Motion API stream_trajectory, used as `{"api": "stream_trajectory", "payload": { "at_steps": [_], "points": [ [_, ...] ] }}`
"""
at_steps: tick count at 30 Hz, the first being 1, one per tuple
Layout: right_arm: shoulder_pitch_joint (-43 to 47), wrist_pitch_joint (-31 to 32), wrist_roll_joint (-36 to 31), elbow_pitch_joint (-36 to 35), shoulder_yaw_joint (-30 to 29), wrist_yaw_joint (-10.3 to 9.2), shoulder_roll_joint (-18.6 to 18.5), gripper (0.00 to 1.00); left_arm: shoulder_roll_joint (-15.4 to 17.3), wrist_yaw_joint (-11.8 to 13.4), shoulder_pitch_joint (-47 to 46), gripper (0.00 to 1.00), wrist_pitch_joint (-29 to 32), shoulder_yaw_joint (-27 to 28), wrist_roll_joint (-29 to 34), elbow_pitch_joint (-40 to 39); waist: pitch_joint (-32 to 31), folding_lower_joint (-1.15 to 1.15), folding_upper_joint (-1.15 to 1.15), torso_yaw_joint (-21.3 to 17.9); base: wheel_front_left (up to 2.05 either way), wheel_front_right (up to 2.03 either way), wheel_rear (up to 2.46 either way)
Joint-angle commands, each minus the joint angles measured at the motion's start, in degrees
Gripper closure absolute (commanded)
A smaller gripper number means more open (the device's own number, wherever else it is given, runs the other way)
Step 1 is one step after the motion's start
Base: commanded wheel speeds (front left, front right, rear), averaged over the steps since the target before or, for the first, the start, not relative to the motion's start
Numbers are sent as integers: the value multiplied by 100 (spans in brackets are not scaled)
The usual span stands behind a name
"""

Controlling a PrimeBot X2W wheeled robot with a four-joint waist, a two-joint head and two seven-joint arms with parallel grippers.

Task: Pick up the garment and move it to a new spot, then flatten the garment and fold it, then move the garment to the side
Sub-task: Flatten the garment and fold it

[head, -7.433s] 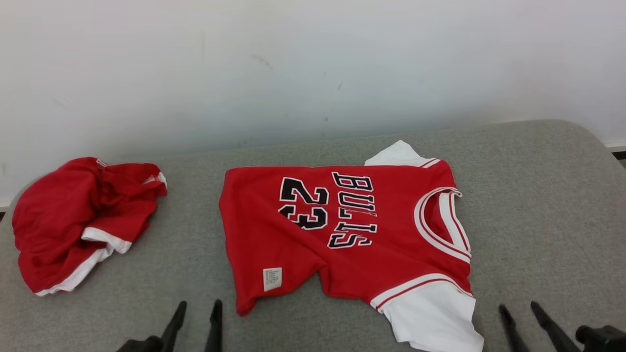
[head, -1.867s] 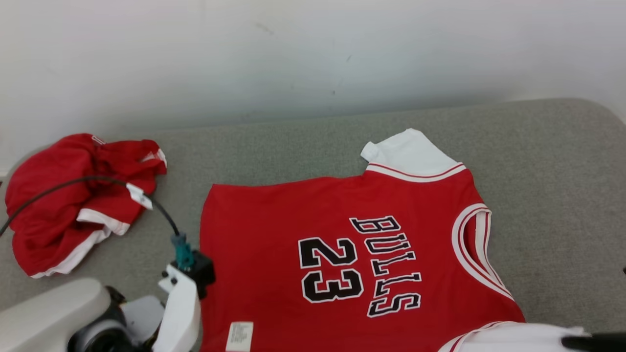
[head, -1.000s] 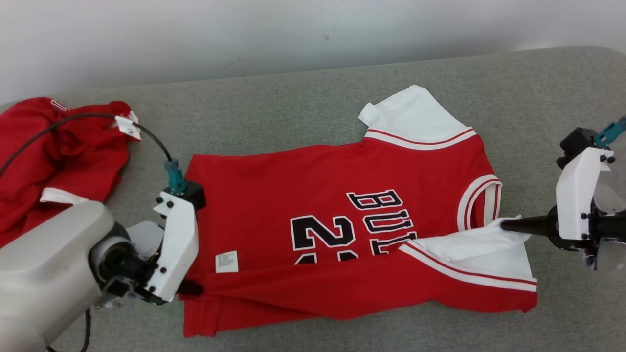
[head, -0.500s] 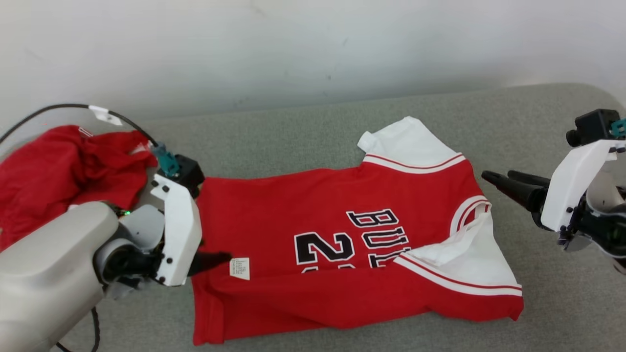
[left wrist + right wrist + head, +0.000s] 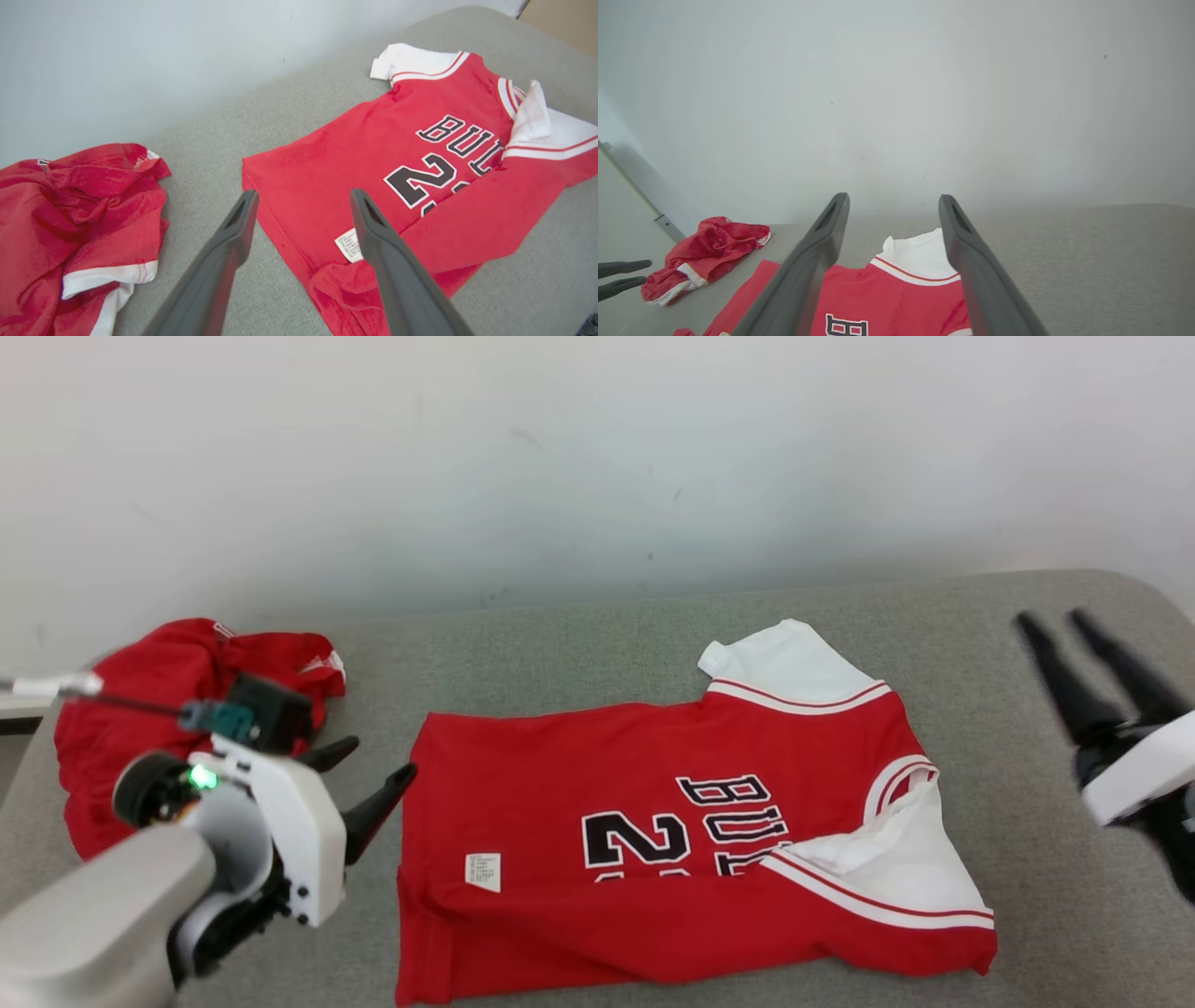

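The garment (image 5: 653, 821) is a red jersey with white sleeves and black lettering, lying flat on the grey padded table (image 5: 579, 644). Its near long edge is folded up over the lower half, and the near white sleeve lies across the chest. My left gripper (image 5: 381, 756) hovers open just off the jersey's hem end, holding nothing. In the left wrist view the open left gripper (image 5: 303, 193) hangs over the garment's (image 5: 373, 154) hem corner. My right gripper (image 5: 1051, 618) is raised open to the right of the collar, apart from the cloth. The right gripper (image 5: 893, 197) looks out over the garment (image 5: 901, 289).
A second red-and-white garment (image 5: 187, 709) lies crumpled at the table's left end, also seen as a crumpled heap (image 5: 79, 210) in the left wrist view. A pale wall (image 5: 597, 476) runs behind the table. Bare grey padding lies right of the jersey.
Both grippers drew back from the jersey's folded-over near edge, the right one lifting clear. The camera also moved, shifting the whole picture.
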Motion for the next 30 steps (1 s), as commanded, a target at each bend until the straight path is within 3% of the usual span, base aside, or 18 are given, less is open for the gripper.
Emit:
{"api": "stream_trajectory", "payload": {
  "at_steps": [1, 7, 10, 14, 17, 21, 26, 30],
  "points": [
    [182, -45, -389, 113, -493, 1, -24, 0, -2, 191, 282, 0, -359, 76, 48, -52, -42, 0, 0, 22, 0, 0, 0],
    [1840, -29, -2573, -335, -3238, 1, 743, 0, -16, 1260, 1078, 0, -1943, 519, 175, -368, -85, 0, 0, 63, 0, 0, 0],
    [2800, -29, -3526, -898, -4320, 1, 1296, 0, -27, 1725, 1513, 0, -2355, 854, 128, -626, -76, 0, 0, 97, 0, 0, 0],
    [3877, -29, -4350, -1592, -5256, 1, 1922, 0, -220, 2247, 2169, 0, -2453, 1611, 319, -1211, -43, 0, 0, 162, 0, 0, 0],
    [4445, -29, -4767, -1875, -5605, 1, 2195, 0, -552, 2463, 2855, 0, -2451, 2305, 688, -1644, -26, 0, 0, 193, 0, 0, 0],
    [4927, -30, -5000, -1998, -5776, 1, 2477, 0, -1174, 2450, 3719, 0, -2453, 3202, 1349, -2024, -15, 0, 0, 184, 0, 0, 0],
    [5182, -30, -5110, -1780, -5799, 1, 2706, 0, -1861, 2114, 4515, 0, -2451, 3887, 2200, -1969, 18, 0, 0, 130, 0, 0, 0],
    [5092, -30, -5128, -1624, -5750, 1, 2783, 0, -2301, 1749, 4820, 0, -2452, 4334, 2515, -1770, 62, 0, 0, 81, 0, 0, 0]
  ]
}}
